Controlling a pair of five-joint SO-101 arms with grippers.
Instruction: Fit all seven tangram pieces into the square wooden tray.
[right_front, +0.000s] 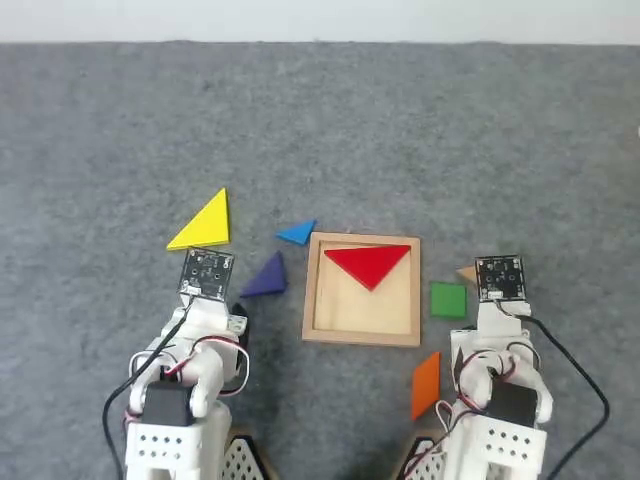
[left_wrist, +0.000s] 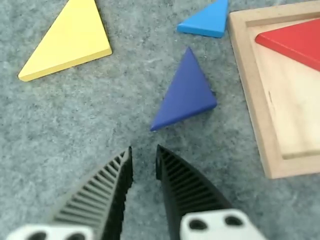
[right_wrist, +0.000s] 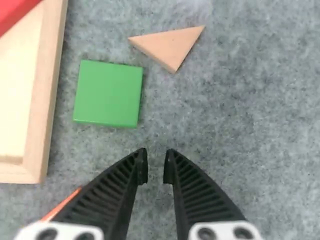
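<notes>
The square wooden tray (right_front: 310, 292) lies between the two arms, with a large red triangle (right_front: 368, 263) in its far part. To its left lie a yellow triangle (right_front: 205, 224), a small light-blue triangle (right_front: 297, 233) and a dark-blue triangle (right_front: 266, 277). On its right lie a green square (right_front: 448, 300), a tan triangle (right_front: 467, 272) and an orange parallelogram (right_front: 426, 384). My left gripper (left_wrist: 144, 155) is shut and empty, just short of the dark-blue triangle (left_wrist: 186, 92). My right gripper (right_wrist: 155, 161) is shut and empty, a little short of the green square (right_wrist: 107, 93).
Everything rests on a grey felt mat (right_front: 320, 130) that is bare toward the far side. The tray rim (left_wrist: 250, 90) runs close beside the dark-blue triangle. The tray rim (right_wrist: 52, 75) also runs beside the green square, and an orange edge (right_wrist: 64, 204) shows beside the right fingers.
</notes>
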